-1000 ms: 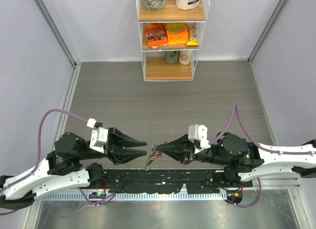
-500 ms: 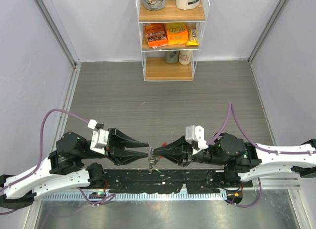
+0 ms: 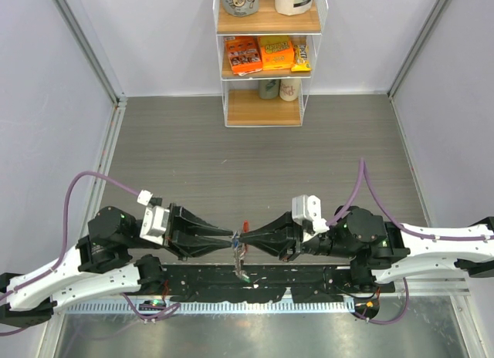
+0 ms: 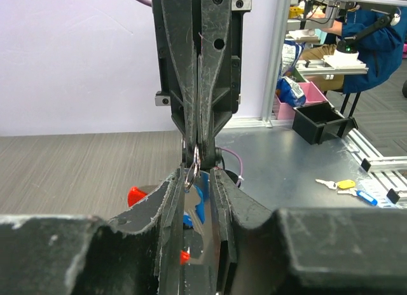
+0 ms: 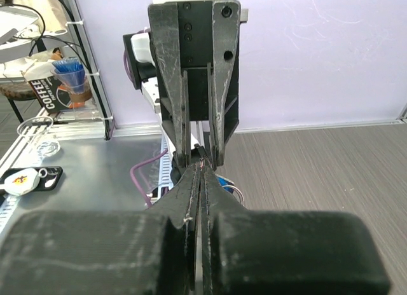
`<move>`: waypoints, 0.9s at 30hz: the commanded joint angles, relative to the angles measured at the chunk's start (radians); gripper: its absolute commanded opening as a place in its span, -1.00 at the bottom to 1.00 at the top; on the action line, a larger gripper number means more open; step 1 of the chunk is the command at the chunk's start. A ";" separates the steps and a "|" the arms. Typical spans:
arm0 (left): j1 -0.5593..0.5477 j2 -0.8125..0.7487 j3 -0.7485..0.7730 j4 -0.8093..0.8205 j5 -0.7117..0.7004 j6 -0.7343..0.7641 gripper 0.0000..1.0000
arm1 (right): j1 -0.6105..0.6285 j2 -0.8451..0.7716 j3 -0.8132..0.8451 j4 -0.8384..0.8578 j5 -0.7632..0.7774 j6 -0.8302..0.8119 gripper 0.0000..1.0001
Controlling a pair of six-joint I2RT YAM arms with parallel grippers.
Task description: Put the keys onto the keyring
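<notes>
My two grippers meet tip to tip above the table's near edge. My right gripper (image 3: 244, 238) is shut on the keyring's thin metal ring (image 4: 191, 172); it faces the left wrist camera (image 4: 198, 149). The red fob (image 3: 245, 225) sticks up behind the tips and shows low left in the left wrist view (image 4: 135, 195). The chain hangs below the tips with something green at its end (image 3: 246, 278). My left gripper (image 3: 234, 236) has closed to a narrow gap (image 4: 196, 177) on the blue key (image 4: 200, 203), whose silvery blade spans the fingers. The right wrist view shows the blue key (image 5: 224, 179) beside my shut fingers.
A white wire shelf rack (image 3: 266, 111) with snack boxes stands at the table's far edge. A black rail (image 3: 293, 285) runs between the arm bases. Off the table, a yellow-headed key (image 4: 346, 184) lies on a metal bench near a black bin (image 4: 318, 124).
My left gripper was open slightly wider a second ago; it is closing around the hanging blue key. My right gripper has shifted slightly left, still shut on the keyring.
</notes>
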 commanded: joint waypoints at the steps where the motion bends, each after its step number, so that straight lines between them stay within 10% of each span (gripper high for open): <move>1: -0.002 0.003 -0.005 0.052 0.023 0.011 -0.48 | 0.006 0.003 0.066 0.094 -0.016 0.014 -0.89; 10: -0.002 0.004 0.004 0.049 0.015 0.010 -1.00 | 0.006 0.013 0.075 0.098 -0.030 0.036 -0.89; 27: -0.002 -0.014 0.009 0.081 0.028 -0.022 -1.00 | 0.012 -0.014 -0.166 0.596 0.004 -0.105 -0.89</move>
